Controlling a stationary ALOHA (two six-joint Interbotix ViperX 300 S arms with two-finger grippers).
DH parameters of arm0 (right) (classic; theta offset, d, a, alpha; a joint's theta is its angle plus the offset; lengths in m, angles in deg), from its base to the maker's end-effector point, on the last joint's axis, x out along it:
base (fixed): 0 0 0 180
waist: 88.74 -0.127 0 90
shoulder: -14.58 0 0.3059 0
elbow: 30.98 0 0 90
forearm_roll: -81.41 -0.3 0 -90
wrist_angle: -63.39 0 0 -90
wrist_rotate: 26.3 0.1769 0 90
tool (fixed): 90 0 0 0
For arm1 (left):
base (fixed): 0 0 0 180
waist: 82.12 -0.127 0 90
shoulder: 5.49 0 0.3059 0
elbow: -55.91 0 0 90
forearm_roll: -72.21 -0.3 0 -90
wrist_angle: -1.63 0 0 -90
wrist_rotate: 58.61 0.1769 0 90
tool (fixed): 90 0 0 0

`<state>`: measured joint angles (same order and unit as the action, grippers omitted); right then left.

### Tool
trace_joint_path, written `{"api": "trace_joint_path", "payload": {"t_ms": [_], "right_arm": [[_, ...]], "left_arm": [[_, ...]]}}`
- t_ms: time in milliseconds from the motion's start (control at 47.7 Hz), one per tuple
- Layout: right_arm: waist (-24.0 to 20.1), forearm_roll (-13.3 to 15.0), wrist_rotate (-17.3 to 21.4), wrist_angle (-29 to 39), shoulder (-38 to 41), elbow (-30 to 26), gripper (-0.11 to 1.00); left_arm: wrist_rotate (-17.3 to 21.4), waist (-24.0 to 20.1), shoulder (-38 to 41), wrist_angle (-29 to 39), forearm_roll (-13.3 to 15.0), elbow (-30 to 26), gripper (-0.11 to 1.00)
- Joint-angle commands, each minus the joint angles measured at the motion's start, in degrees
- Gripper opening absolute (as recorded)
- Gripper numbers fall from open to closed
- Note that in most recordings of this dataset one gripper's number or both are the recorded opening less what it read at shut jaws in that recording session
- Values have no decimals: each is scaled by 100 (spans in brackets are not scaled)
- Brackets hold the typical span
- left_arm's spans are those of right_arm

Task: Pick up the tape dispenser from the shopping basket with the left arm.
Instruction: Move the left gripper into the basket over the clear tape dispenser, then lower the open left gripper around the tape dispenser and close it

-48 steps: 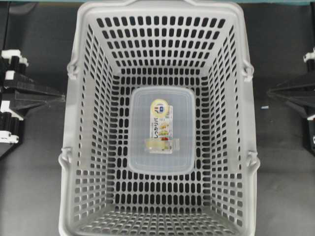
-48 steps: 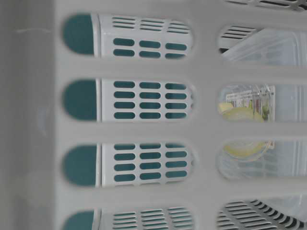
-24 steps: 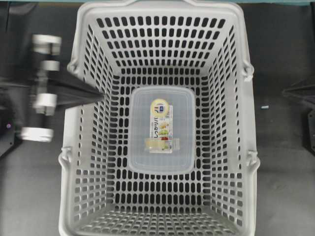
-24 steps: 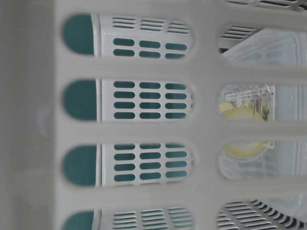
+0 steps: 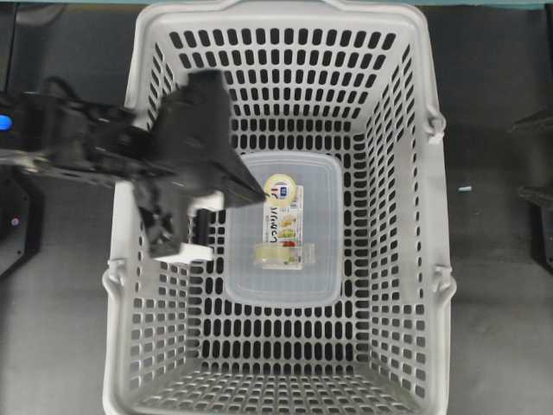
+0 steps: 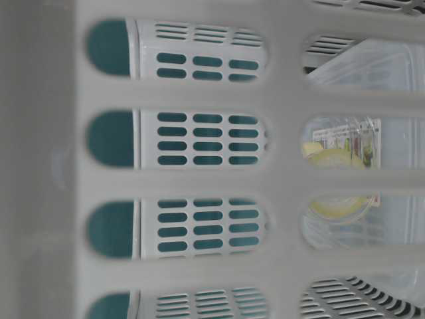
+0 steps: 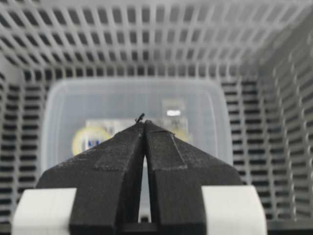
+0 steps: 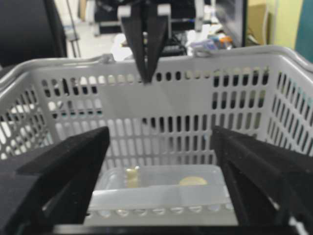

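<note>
The plastic container (image 5: 282, 229) lay flat on the floor of the shopping basket (image 5: 285, 17), roughly central, its long sides running parallel to the basket's long walls. A strip of bare slotted floor showed on all four sides of the container, wider toward the near and far end walls than along the sides. The basket's walls sloped outward toward the rim, so the opening was broader than the floor.

The left arm (image 5: 78, 143) reached over the left rim into the basket. The left gripper (image 5: 255, 194) had its fingers (image 7: 122, 166) pressed together to a point, clenched on nothing, with the tip over the container's upper-left corner beside the label's yellow circle. Whether the tip touched the lid could not be told. In the overhead view the arm hid part of the left wall and rim.

The right gripper (image 8: 159, 161) stood outside the basket's right wall with its fingers spread wide, holding nothing; in the overhead view only dark parts showed at the right edge.

The table-level view was almost filled by the basket wall, with only fragments of the container visible through the slots.
</note>
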<state>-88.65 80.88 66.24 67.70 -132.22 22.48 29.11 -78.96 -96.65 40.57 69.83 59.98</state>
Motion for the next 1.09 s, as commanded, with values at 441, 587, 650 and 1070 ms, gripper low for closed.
{"api": "trace_joint_path", "payload": {"t_ms": [441,587,650,1070], "right_arm": [[-9,-18,176,-26,0,-26,77],[-9,-18,176,-26,-9,-9,77],[-9,-18,176,-26,-9,0,77],[-18,-18,185,-26,-26,44,77]], "left_arm": [[-492,281,1266,642,-18,-519,90],[-536,360,1644,721,-18,-519,89],[-545,378,1767,721,-9,-519,90],[-650,360,1995,782,-18,-615,59]]}}
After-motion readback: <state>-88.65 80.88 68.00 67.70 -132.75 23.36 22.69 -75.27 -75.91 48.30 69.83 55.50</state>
